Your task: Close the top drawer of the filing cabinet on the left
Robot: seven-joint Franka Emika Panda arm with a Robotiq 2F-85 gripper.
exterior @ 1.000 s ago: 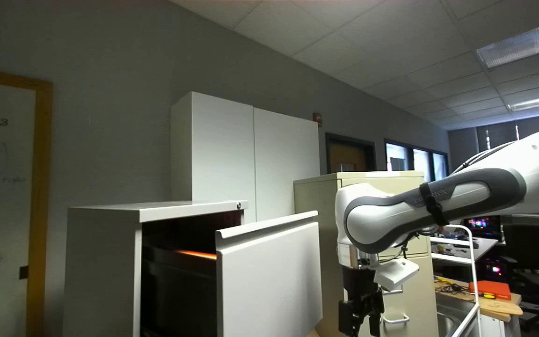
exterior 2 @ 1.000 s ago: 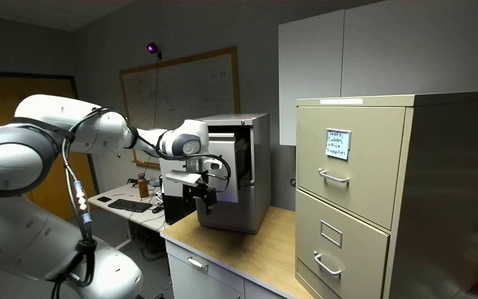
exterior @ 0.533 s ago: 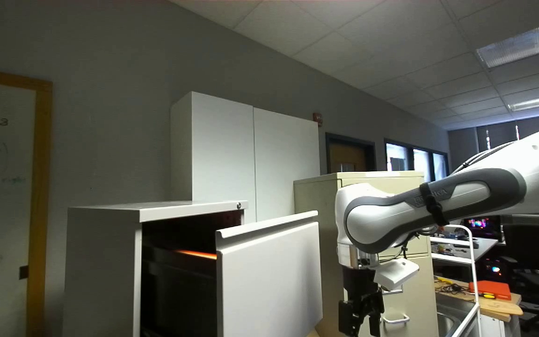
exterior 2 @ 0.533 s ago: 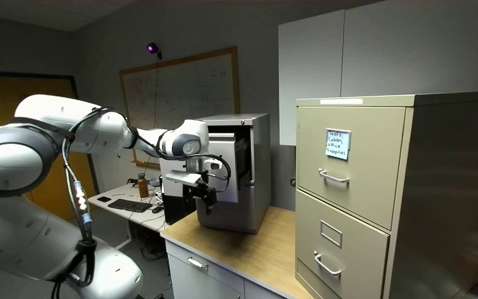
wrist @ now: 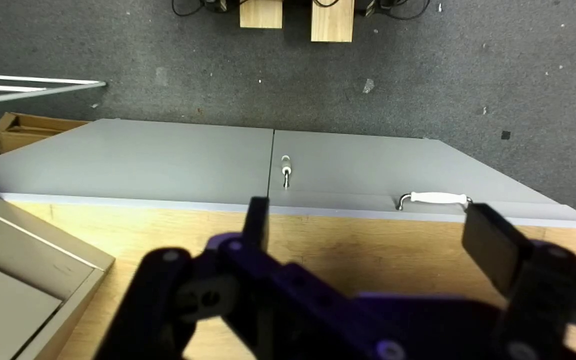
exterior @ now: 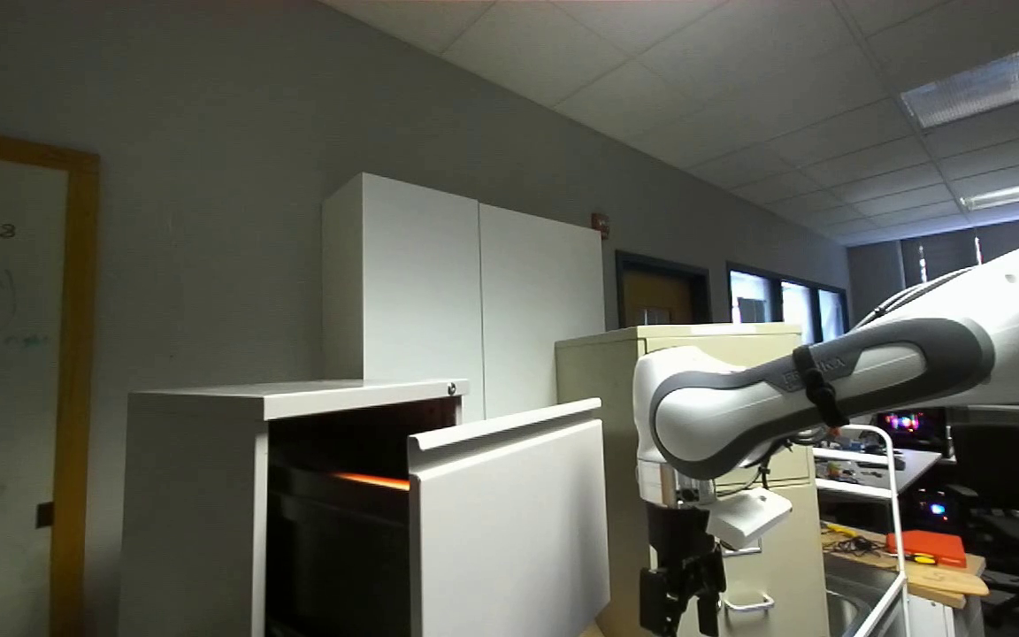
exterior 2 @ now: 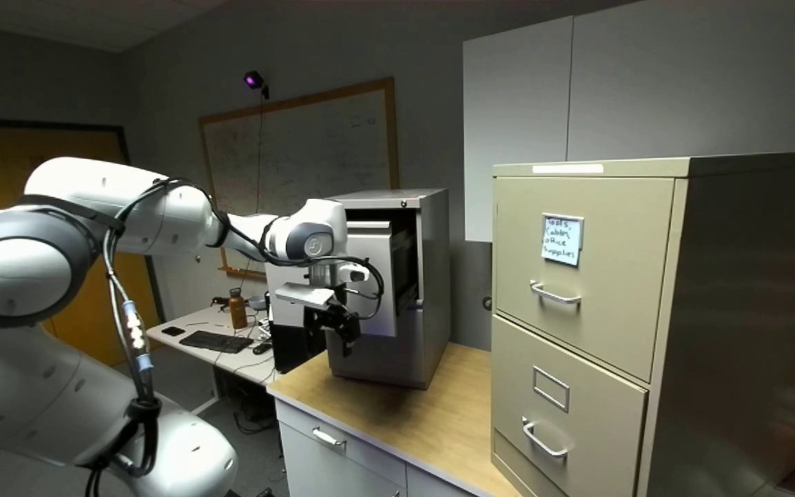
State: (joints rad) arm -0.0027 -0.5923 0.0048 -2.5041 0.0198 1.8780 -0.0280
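The white filing cabinet (exterior: 191, 513) stands on a wooden counter; it also shows in an exterior view (exterior 2: 435, 290). Its top drawer (exterior: 509, 522) is pulled out, with a dark interior and an orange strip inside. The drawer front shows partly behind the arm in an exterior view (exterior 2: 378, 283). My gripper (exterior: 679, 615) points down in front of the drawer front, to its right with a gap in the other exterior view. In the wrist view the gripper (wrist: 373, 230) has its fingers wide apart with nothing between them. The drawer and its cabinet are out of the wrist view.
A beige multi-drawer cabinet (exterior 2: 577, 276) stands on the counter (exterior 2: 466, 414); its corner shows in the wrist view (wrist: 43, 280). White cupboards (exterior: 421, 292) are on the wall. Below the counter edge are grey fronts with a white handle (wrist: 438, 198). A desk (exterior 2: 197, 324) stands behind the arm.
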